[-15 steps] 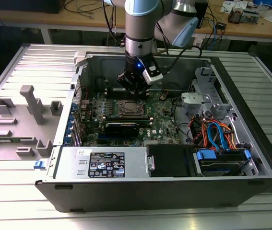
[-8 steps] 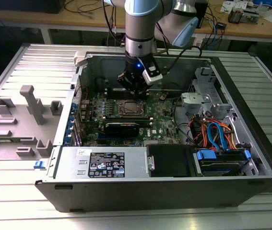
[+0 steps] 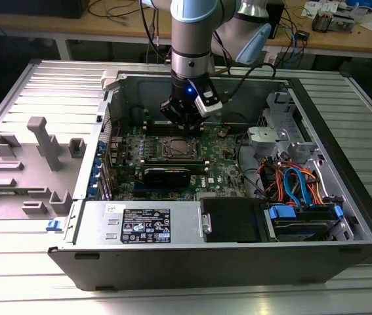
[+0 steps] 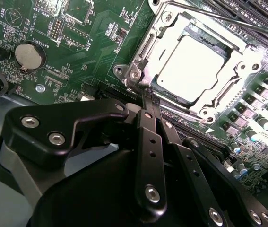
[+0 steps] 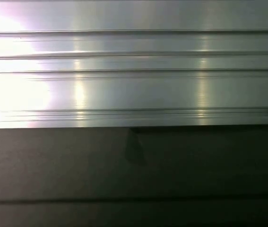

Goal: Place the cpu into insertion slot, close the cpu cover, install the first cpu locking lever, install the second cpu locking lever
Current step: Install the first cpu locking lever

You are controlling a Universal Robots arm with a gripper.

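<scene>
The cpu point(image 4: 188, 66) lies flat in the insertion slot point(image 4: 201, 32), its pale metal top showing through the window of the cpu cover point(image 4: 145, 52). The shiny cover frame rests down around the chip. A thin metal lever rod point(image 4: 219, 18) runs along the far side of the socket. My gripper point(image 4: 147, 97) is shut, its two black fingers pressed together with their tips at the socket's near edge, beside a corner screw. In the exterior view the gripper point(image 3: 182, 125) hangs just above the socket point(image 3: 178, 147) inside the open computer case.
Long memory slots point(image 4: 259, 14) flank the socket, and a coin battery point(image 4: 30, 56) sits on the green board. A black card point(image 3: 166, 175), the power supply point(image 3: 143, 223) and coloured cables point(image 3: 297, 180) fill the case. A grey fixture point(image 3: 28, 164) stands on the exterior view's left.
</scene>
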